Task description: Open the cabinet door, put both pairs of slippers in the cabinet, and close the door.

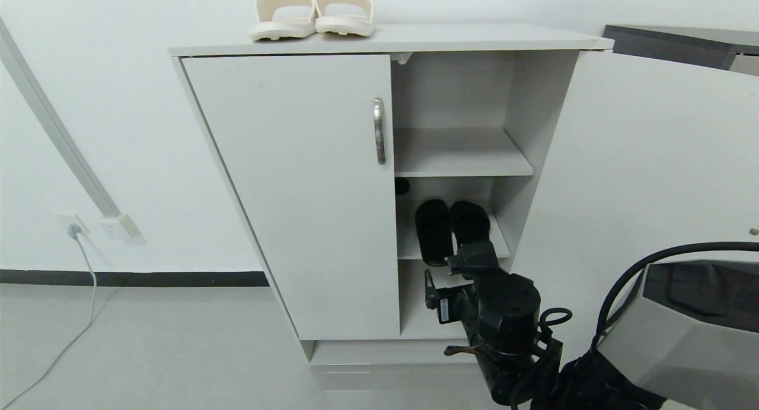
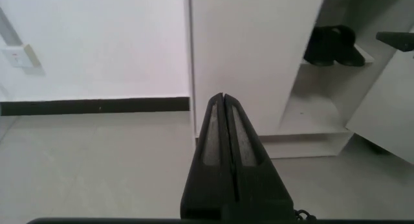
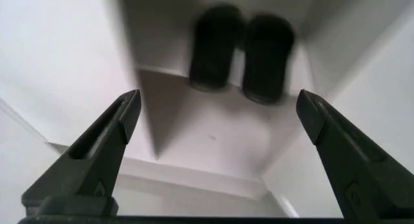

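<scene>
One pair, the black slippers [image 1: 452, 229], sits shelved; the right gripper [image 3: 218, 98] gapes empty, the left gripper [image 2: 223, 101] pinched closed. Reaching for the cream slippers [image 1: 314, 13] could clip the open door [image 1: 640, 161].

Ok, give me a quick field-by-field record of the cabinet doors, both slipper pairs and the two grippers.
doors: left door closed, right door swung open
black slippers: side by side on the lower shelf inside
cream slippers: on top of the cabinet
right gripper: open, empty, low before the open side
left gripper: shut, empty
</scene>
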### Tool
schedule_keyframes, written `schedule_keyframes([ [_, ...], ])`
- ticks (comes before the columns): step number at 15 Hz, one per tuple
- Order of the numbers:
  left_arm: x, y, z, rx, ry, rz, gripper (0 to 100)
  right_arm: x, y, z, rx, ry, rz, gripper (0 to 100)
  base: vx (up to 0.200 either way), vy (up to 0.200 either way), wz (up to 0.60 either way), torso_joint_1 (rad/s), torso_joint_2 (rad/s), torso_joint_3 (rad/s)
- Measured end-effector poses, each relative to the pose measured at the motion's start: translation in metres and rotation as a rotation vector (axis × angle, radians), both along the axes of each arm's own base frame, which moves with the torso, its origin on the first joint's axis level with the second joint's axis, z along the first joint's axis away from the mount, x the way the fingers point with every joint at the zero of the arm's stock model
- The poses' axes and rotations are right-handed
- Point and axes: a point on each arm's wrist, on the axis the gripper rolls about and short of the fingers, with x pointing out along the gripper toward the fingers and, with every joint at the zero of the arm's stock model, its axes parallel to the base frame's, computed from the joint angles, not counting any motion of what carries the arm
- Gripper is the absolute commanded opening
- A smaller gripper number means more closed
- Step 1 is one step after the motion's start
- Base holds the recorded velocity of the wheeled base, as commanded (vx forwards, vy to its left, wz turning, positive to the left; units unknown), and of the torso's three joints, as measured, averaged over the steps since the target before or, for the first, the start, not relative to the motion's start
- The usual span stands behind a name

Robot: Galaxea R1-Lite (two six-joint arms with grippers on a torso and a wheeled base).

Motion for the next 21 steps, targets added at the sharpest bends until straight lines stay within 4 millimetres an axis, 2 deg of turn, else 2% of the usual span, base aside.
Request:
schedule_keyframes([
  [10, 0.0, 0.0, 0.0, 0.0, 0.001, -0.001, 0, -0.002, -0.006, 0.002, -0.006, -0.044, 0.02, 100, 0.0, 0.2, 0.0, 0.004, 0.0, 0.001],
  [21, 0.0, 0.0, 0.0, -0.003, 0.0, 0.003, 0, -0.003, -0.014, -0.003, -0.044, -0.037, 0.086, 100, 0.0, 0.0, 0.0, 0.0, 0.0, 0.0],
])
